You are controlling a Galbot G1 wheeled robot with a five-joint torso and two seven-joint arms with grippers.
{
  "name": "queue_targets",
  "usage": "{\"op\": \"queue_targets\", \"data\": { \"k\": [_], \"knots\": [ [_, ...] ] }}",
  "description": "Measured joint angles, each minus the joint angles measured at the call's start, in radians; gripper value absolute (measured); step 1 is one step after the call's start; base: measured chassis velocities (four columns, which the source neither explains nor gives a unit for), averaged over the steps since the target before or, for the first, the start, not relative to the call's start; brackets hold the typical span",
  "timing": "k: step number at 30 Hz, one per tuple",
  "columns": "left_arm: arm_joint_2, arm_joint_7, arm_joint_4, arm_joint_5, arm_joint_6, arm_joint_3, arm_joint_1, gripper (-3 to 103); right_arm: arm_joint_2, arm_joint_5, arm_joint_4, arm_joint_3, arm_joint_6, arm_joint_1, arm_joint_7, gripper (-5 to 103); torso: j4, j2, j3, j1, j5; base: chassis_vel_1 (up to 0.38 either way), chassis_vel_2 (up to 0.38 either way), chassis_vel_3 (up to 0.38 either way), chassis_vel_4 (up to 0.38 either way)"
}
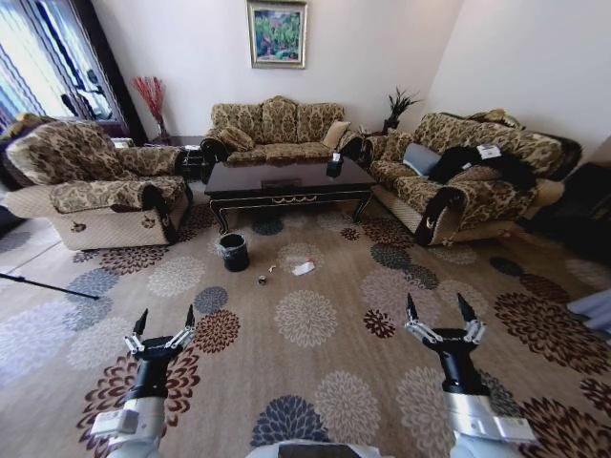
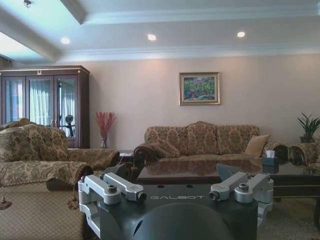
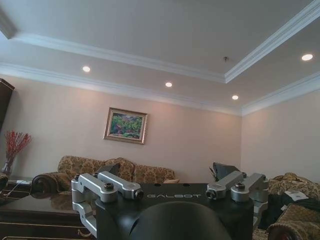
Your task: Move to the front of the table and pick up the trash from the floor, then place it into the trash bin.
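The robot stands well back on the floor (image 1: 315,372), both arms held low at the bottom of the head view. The left pincer (image 1: 163,324) sits at lower left and the right pincer (image 1: 441,317) at lower right, each with its fingers spread wide and holding nothing.

The trash lies just below the middle of the frame, in front of the worktop (image 1: 286,178): a crumpled white wrapper (image 1: 304,269), a tiny white scrap (image 1: 272,269) beside it, and a small dark can (image 1: 262,280) nearest the robot. The trash bin (image 1: 233,252) stands just left of them, near the worktop's front left leg.

My worry is the drive in. The bits are small and lie close together, so the base could roll over one or nudge the light wrapper aside if it comes too near. The busy flower pattern may hide the white scrap against a cream medallion. The bin looks light, and an arm swinging low toward the can could knock it over. A dark rod (image 1: 48,284) lies across the carpet at the left edge, worth steering clear of.
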Motion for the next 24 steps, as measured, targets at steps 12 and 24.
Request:
{"op": "queue_targets", "data": {
  "k": [12, 24],
  "knots": [
    [-0.009, 0.001, 0.010, 0.007, -0.004, 0.000, 0.002, 100, -0.009, 0.003, -0.012, -0.006, -0.005, 0.012, 0.002, 100, 0.0000, -0.050, -0.027, -0.023, 0.0001, 0.000, 0.000, 0.000, 0.000],
    [-0.010, 0.003, 0.011, 0.009, -0.004, 0.000, 0.000, 100, -0.014, 0.006, -0.012, -0.004, -0.006, 0.012, 0.003, 100, 0.0000, -0.106, -0.058, -0.048, 0.0000, 0.000, 0.000, 0.000, 0.000]
  ]
}}
